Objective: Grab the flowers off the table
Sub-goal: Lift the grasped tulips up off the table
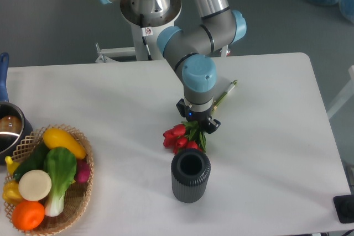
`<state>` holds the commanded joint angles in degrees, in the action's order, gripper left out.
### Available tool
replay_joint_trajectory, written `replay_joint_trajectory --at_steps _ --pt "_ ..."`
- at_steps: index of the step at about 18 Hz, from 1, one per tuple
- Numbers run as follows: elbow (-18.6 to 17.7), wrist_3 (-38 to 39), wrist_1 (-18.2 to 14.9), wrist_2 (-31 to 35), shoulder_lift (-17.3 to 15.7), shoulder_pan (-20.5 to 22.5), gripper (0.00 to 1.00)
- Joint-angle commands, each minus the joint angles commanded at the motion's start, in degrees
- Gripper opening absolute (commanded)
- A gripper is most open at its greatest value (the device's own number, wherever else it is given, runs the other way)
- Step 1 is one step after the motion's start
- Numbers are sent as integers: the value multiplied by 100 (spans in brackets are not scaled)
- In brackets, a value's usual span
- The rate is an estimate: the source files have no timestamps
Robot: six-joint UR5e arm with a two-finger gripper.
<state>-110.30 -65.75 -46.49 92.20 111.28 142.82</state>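
Observation:
The flowers (pixel 178 136), red tulip buds with green leaves, lie on the white table (pixel 276 136) just behind the vase. Their long green stems (pixel 225 92) run up and to the right from under the arm. My gripper (pixel 197 122) points straight down over the leaves and the lower stems, right behind the buds. Its black fingers (pixel 213 125) stand on either side of the bunch. They are partly open, not closed on the stems.
A dark grey ribbed vase (pixel 191 176) stands upright just in front of the buds. A wicker basket (pixel 83 203) with toy vegetables sits at the front left. A dark pot (pixel 8 128) is at the left edge.

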Motion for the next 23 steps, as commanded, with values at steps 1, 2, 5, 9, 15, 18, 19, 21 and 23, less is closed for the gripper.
replay_joint_trajectory --at_steps 1,2,5,9,15,18,19,21,23 --pt "17 96 0 -9 -96 0 12" --pt "18 175 0 -9 -193 0 5" --pt "26 194 -9 9 -518 26 0" --pt "149 194 -105 0 -923 210 0" --pt "483 176 -675 -281 -1213 501 1" --pt "676 167 -1045 -465 -1301 518 3" --pt "746 167 -1159 -509 -1336 571 5" --pt "966 132 -1554 -519 -1354 597 7" --pt "1150 123 -1862 -510 -1372 633 7"
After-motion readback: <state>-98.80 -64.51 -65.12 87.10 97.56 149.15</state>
